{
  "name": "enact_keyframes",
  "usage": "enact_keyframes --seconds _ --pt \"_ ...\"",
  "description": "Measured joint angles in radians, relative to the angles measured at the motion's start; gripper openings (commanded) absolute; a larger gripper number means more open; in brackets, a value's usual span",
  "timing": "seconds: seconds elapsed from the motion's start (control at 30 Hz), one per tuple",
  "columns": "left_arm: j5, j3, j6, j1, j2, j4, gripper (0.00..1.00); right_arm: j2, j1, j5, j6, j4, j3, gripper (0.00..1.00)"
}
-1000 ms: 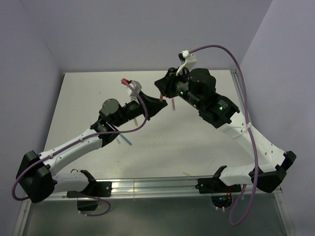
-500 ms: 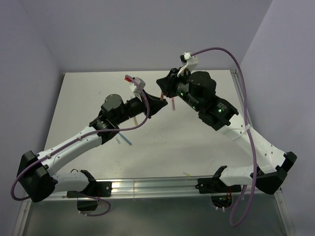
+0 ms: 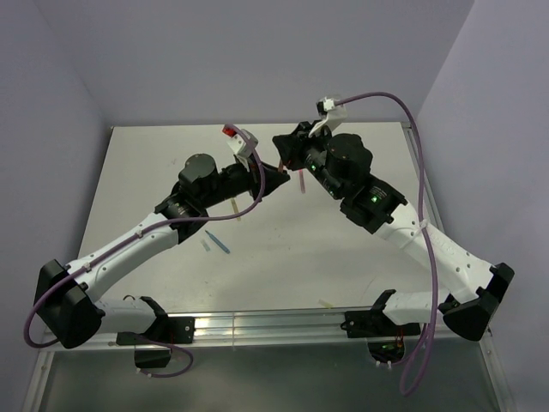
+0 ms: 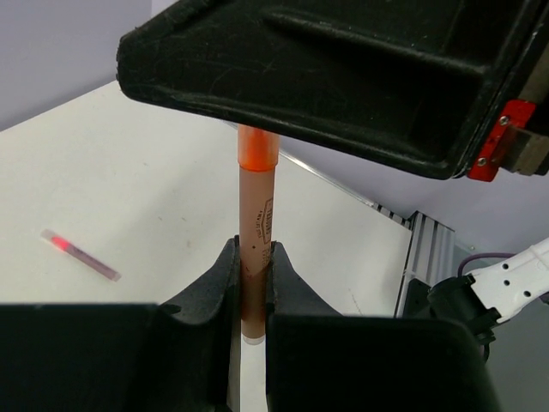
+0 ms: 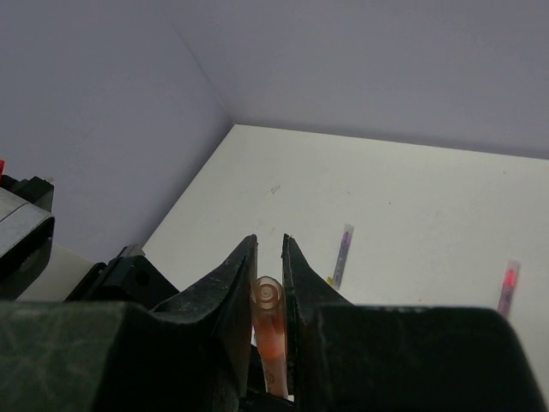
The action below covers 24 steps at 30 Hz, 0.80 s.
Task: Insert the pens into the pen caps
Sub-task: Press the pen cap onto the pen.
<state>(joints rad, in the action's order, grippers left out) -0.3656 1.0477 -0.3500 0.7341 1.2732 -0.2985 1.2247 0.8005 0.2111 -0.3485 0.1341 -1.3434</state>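
Observation:
An orange pen [image 4: 255, 215] stands upright between my left gripper's [image 4: 255, 251] jaws, which are shut on its barrel. Its top end sits in the orange pen cap [image 4: 256, 150], just under the right gripper's dark body. In the right wrist view the translucent orange pen cap [image 5: 268, 305] sits between the fingers of my right gripper [image 5: 268, 245], which is shut on it. Seen from above, the left gripper [image 3: 276, 178] and the right gripper [image 3: 286, 161] meet tip to tip above the middle of the table.
A pink-red pen [image 3: 302, 182] lies just right of the grippers. A blue pen [image 3: 217, 241] and a pale stub [image 3: 206, 245] lie under the left arm. A purple pen [image 5: 342, 253] and the pink-red pen [image 5: 507, 287] show on the white table [image 3: 343, 249].
The right gripper's jaws have closed in on the orange cap. The left arm has shifted slightly towards the back of the table and the right arm slightly towards the front, still joined at the pen.

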Motion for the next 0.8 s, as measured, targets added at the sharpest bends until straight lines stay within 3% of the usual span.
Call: enact_keyframes --seconds 0.8 --pt "-0.006 0.008 0.103 -0.006 0.001 0.155 0.0 -0.026 0.002 -0.051 -0.018 -0.143 0.179 0.0"
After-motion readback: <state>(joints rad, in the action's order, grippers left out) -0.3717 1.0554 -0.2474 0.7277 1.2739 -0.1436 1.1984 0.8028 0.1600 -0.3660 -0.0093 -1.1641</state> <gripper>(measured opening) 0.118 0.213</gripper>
